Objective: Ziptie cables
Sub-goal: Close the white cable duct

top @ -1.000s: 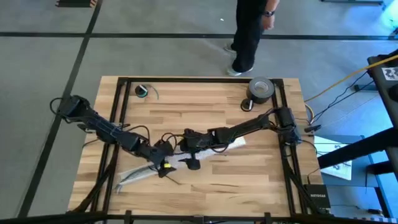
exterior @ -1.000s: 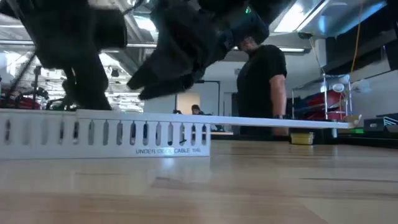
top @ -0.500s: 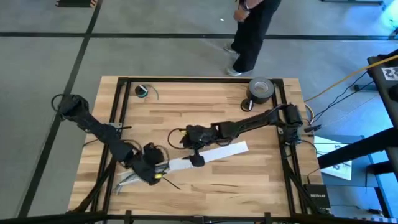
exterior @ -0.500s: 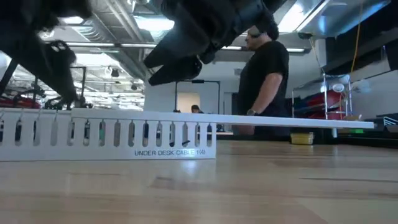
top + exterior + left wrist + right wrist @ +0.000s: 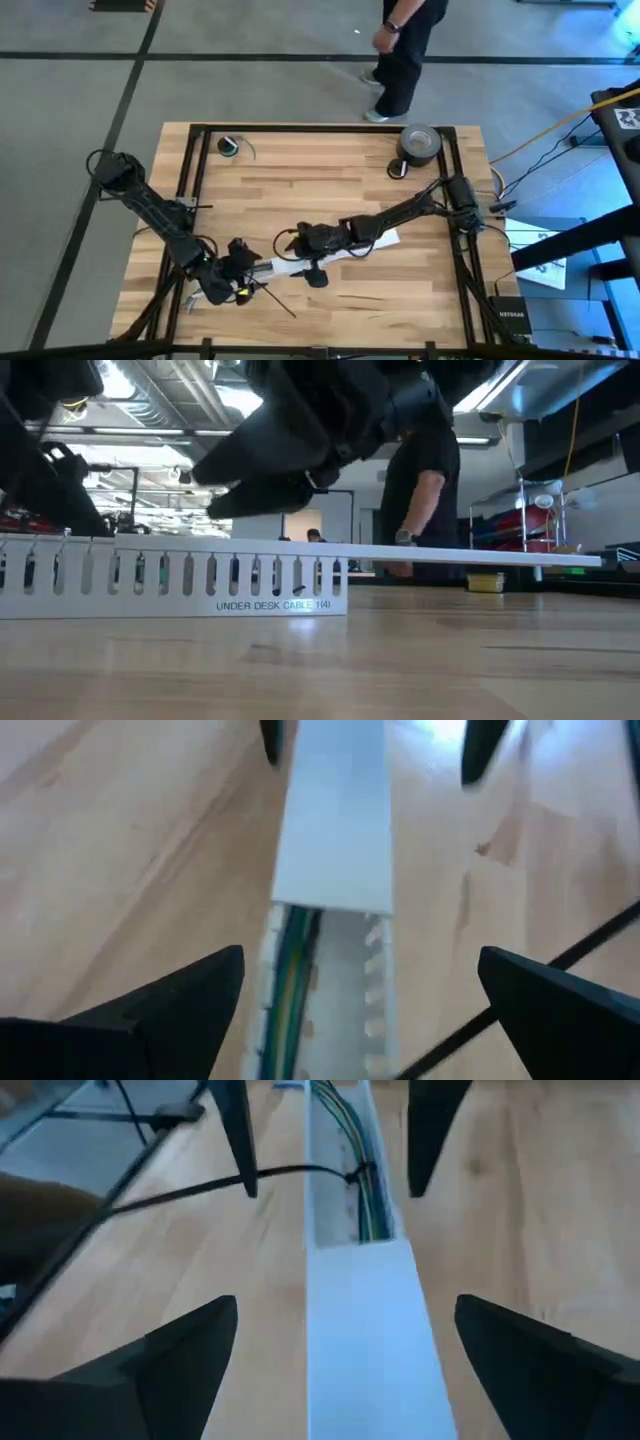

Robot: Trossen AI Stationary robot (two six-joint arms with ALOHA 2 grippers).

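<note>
While the thin grey-green cables (image 5: 365,1190) lie in the slotted white plastic channel (image 5: 330,250) near the desk's front edge, ringed by the thin black ziptie (image 5: 180,1192), both arms should approach gently. The left gripper (image 5: 365,990) and right gripper (image 5: 350,1350) straddle it, fingers spread. Only the wrist views show the cables clearly; the high view hides them.

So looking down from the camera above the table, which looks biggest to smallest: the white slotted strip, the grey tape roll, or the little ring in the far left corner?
1. White slotted strip, longest by far.
2. Grey tape roll.
3. Small ring, clearly smallest.
</note>
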